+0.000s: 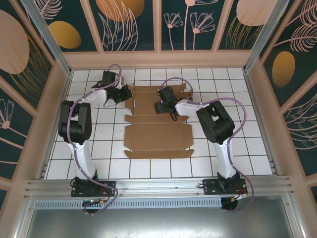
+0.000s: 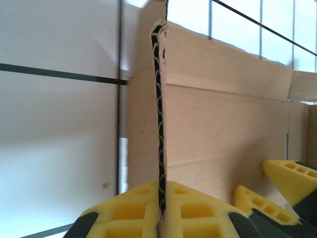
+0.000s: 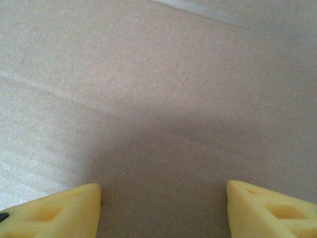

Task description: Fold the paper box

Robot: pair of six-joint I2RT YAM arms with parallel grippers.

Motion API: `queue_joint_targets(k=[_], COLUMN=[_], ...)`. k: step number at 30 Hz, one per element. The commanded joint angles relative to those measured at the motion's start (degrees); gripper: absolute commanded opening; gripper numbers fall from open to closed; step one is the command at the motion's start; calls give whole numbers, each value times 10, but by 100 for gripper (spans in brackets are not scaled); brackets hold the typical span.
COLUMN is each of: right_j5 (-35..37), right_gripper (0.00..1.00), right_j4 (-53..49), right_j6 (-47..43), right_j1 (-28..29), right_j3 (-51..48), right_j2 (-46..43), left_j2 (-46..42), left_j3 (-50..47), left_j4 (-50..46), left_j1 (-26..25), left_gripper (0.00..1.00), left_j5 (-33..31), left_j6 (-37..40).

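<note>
The paper box (image 1: 157, 136) is a plain brown die-cut sheet lying mostly flat on the middle of the white tiled table. My left gripper (image 1: 123, 94) is at the sheet's far left edge. In the left wrist view its yellow fingers (image 2: 129, 213) are shut on a flap, whose corrugated edge (image 2: 158, 99) runs between them, and the brown panel (image 2: 223, 134) lies beyond. My right gripper (image 1: 161, 107) is over the far middle panel. It stands open, fingers (image 3: 59, 208) wide apart, close above bare cardboard (image 3: 158, 99). Its yellow fingertips (image 2: 292, 178) also appear in the left wrist view.
The table (image 1: 237, 134) is a white grid of tiles inside a walled enclosure, with peach frame walls (image 1: 158, 59) close behind the sheet. An aluminium rail (image 1: 158, 186) carries both arm bases at the near edge. Bare tiles lie left and right of the sheet.
</note>
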Motion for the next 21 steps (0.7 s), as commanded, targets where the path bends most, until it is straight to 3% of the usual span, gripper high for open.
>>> queue_joint_targets(k=[1, 7, 12, 21], right_j5=[-27, -25, -23, -20], right_gripper=[65, 65, 65, 65], right_j4=[-110, -113, -113, -117], right_j6=[-5, -4, -4, -6], right_j1=[2, 2, 1, 0], right_j3=[-29, -29, -30, -32], right_j2=[72, 71, 70, 69], left_j2=[-2, 35, 57, 129], left_j3=[25, 63, 84, 99], left_j4=[-29, -62, -53, -14], left_j1=[-26, -58, -86, -111], left_gripper=[3, 24, 45, 54], left_j5=[15, -28, -25, -4], left_j6=[-10, -6, -8, -32])
